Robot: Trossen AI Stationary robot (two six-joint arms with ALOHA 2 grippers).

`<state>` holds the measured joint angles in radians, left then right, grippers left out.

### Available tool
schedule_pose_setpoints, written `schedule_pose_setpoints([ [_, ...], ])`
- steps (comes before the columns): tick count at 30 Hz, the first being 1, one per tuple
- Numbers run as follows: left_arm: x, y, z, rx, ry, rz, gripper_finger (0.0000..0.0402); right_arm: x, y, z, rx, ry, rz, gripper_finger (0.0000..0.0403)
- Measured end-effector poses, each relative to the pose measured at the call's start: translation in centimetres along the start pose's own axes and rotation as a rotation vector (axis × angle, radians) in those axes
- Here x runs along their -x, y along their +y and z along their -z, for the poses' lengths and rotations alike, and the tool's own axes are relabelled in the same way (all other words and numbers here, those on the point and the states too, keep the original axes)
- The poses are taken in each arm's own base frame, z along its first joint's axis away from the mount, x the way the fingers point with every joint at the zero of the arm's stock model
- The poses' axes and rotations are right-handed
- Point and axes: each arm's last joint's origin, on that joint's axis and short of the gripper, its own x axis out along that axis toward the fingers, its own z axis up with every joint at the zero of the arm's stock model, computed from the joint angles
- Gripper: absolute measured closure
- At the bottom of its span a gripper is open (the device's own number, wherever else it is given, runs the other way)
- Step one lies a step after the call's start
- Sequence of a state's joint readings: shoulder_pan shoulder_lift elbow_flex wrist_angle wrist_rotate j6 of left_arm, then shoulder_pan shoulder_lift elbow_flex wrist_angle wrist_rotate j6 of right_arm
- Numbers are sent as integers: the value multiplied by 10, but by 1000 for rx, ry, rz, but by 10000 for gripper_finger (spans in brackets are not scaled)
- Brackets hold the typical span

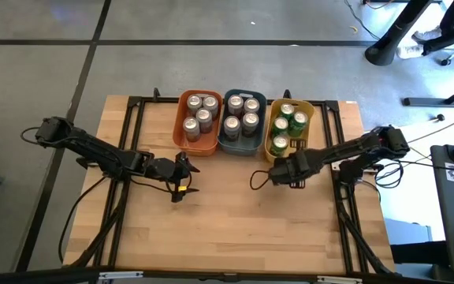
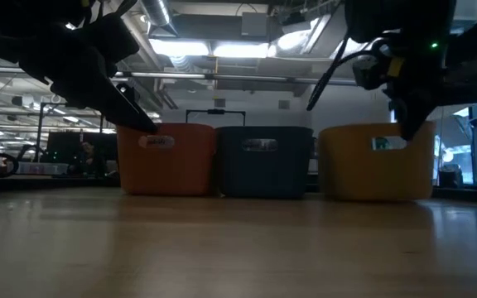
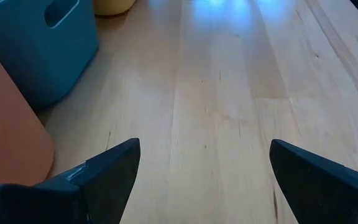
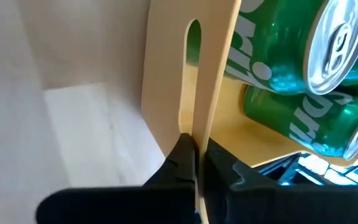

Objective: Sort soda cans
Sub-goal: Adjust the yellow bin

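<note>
Three bins stand side by side at the table's far middle: an orange bin [image 1: 199, 121], a grey-blue bin [image 1: 241, 120] and a yellow bin [image 1: 290, 128]. The soda cans stand upright inside them: silver-topped cans [image 1: 199, 114] in the orange and grey-blue bins, green cans [image 4: 284, 56] in the yellow one. My right gripper [image 4: 196, 158] is shut on the yellow bin's near wall. My left gripper [image 3: 204, 168] hangs open over bare table just in front of the orange bin, holding nothing. My right gripper pinches the yellow bin's near end wall [image 4: 201, 124] at its rim, by the handle slot [image 4: 192, 43]. One finger [image 4: 222, 165] is inside the bin and the other [image 4: 179, 158] outside. The fingers come steeply from above. The bin stands with its bottom on the table.
Bare wooden table [image 1: 235, 221] stretches in front of the bins and between the two arms. Black frame rails [image 1: 128, 142] run along both sides of the table. The bins stand close against one another.
</note>
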<state>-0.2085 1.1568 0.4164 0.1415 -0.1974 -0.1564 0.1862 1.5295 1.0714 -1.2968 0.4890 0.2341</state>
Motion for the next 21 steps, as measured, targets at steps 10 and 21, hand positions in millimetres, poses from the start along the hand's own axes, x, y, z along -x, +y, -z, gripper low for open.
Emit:
schedule_pose_setpoints([
  [10,0,0,0,-12,0,0,54,-13,-23,-11,140,-29,0,400],
  [21,0,0,0,-55,-3,0,54,-17,-32,-16,266,-50,26,401],
])
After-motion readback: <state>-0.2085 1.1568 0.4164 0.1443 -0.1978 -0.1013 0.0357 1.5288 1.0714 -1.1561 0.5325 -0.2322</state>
